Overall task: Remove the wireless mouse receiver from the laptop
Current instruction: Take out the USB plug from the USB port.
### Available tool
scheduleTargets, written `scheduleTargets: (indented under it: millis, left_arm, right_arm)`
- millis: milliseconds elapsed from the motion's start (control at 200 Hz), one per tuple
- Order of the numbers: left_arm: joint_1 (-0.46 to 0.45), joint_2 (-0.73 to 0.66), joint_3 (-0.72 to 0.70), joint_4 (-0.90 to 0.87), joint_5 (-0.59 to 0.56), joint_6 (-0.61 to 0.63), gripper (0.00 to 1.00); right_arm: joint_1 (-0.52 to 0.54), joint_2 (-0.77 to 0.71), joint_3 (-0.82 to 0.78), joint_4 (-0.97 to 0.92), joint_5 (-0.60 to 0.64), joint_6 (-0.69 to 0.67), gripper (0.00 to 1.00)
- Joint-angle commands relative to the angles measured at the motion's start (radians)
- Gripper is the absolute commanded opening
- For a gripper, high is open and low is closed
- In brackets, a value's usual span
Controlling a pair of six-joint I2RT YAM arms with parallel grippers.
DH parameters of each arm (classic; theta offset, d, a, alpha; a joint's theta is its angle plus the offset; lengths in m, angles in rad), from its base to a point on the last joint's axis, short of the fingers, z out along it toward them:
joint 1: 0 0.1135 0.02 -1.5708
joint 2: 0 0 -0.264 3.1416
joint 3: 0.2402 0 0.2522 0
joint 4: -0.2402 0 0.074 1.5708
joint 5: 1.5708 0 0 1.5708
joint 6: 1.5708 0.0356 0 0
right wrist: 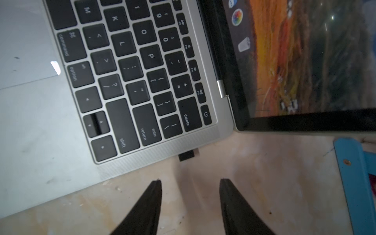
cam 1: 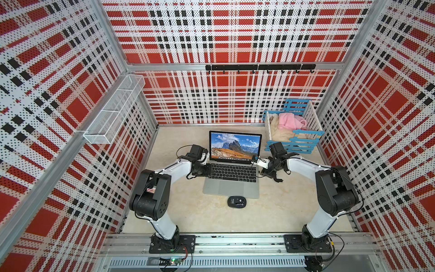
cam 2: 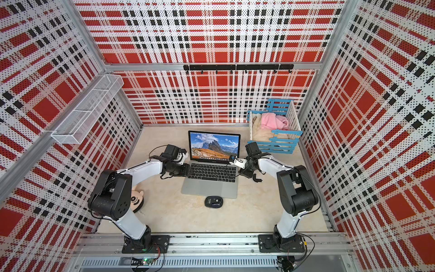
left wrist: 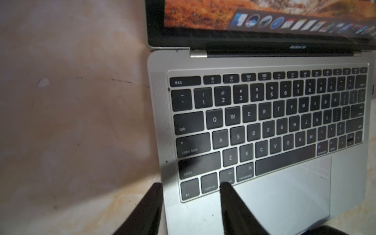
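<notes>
Right wrist view. Right gripper (right wrist: 190, 180): jaws stood parted and empty, aimed at the wireless mouse receiver (right wrist: 186, 155), short of touching it. Receiver: a dark stub that sat plugged into the right side edge of the laptop (right wrist: 30, 122), toward the hinge end. Judged tiny, light, rigid and smooth, probably held by plug friction alone; best pinched across the stub's exposed sides and drawn straight outward. Left gripper (left wrist: 190, 184): jaws parted, empty, astride the laptop's left side edge, apt to brace it

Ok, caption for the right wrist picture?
Open right gripper faces the wireless mouse receiver plugged into the laptop.
</notes>
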Motion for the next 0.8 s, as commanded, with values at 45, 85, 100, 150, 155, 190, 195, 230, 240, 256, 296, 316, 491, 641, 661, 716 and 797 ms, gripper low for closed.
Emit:
scheduleTargets:
  millis: [45, 85, 100, 150, 155, 190, 195, 230, 240, 256, 296, 316, 491, 641, 661, 716, 797]
  left_arm:
    - [0.033, 0.014, 0.026, -0.02, 0.012, 0.034, 0.51]
    - [0.045, 0.014, 0.027, -0.02, 0.014, 0.034, 0.51]
    - [0.046, 0.015, 0.027, -0.021, 0.014, 0.035, 0.51]
    - [0.05, 0.013, 0.026, -0.021, 0.015, 0.038, 0.51]
    - [0.051, 0.013, 0.027, -0.021, 0.016, 0.038, 0.51]
    - [0.053, 0.015, 0.028, -0.022, 0.019, 0.039, 0.51]
    - [0.053, 0.015, 0.028, -0.022, 0.019, 0.039, 0.51]
    - [0.053, 0.019, 0.028, -0.022, 0.024, 0.041, 0.51]
    - [0.053, 0.019, 0.028, -0.021, 0.024, 0.042, 0.51]
    - [0.053, 0.021, 0.028, -0.021, 0.025, 0.043, 0.51]
    - [0.053, 0.025, 0.028, -0.021, 0.026, 0.045, 0.51]
    - [0.053, 0.026, 0.028, -0.022, 0.026, 0.047, 0.51]
    - [0.059, 0.036, 0.029, -0.022, 0.035, 0.054, 0.51]
    - [0.068, 0.039, 0.03, -0.022, 0.038, 0.058, 0.51]
    - [0.069, 0.04, 0.031, -0.022, 0.04, 0.06, 0.51]
    - [0.071, 0.043, 0.031, -0.022, 0.043, 0.061, 0.51]
    - [0.076, 0.046, 0.031, -0.021, 0.047, 0.061, 0.51]
  right_arm:
    - [-0.005, 0.086, 0.066, -0.071, -0.023, -0.073, 0.52]
    - [-0.007, 0.098, 0.076, -0.081, -0.03, -0.082, 0.52]
    - [-0.009, 0.101, 0.081, -0.084, -0.031, -0.085, 0.52]
    - [-0.011, 0.114, 0.096, -0.098, -0.038, -0.095, 0.52]
    - [-0.011, 0.116, 0.099, -0.101, -0.039, -0.096, 0.52]
    - [-0.011, 0.126, 0.113, -0.122, -0.049, -0.116, 0.52]
    - [-0.012, 0.128, 0.116, -0.125, -0.051, -0.118, 0.52]
    - [-0.012, 0.141, 0.128, -0.137, -0.052, -0.125, 0.51]
    - [-0.011, 0.145, 0.135, -0.143, -0.052, -0.127, 0.51]
    - [-0.012, 0.151, 0.145, -0.152, -0.054, -0.129, 0.51]
    - [-0.01, 0.165, 0.158, -0.163, -0.053, -0.133, 0.51]
    - [-0.012, 0.171, 0.165, -0.173, -0.054, -0.139, 0.51]
    - [-0.009, 0.205, 0.205, -0.244, -0.079, -0.204, 0.48]
    - [0.006, 0.239, 0.221, -0.253, -0.064, -0.203, 0.45]
    - [0.01, 0.241, 0.22, -0.25, -0.063, -0.203, 0.45]
    - [0.019, 0.254, 0.222, -0.249, -0.06, -0.205, 0.44]
    - [0.027, 0.27, 0.231, -0.252, -0.055, -0.21, 0.41]
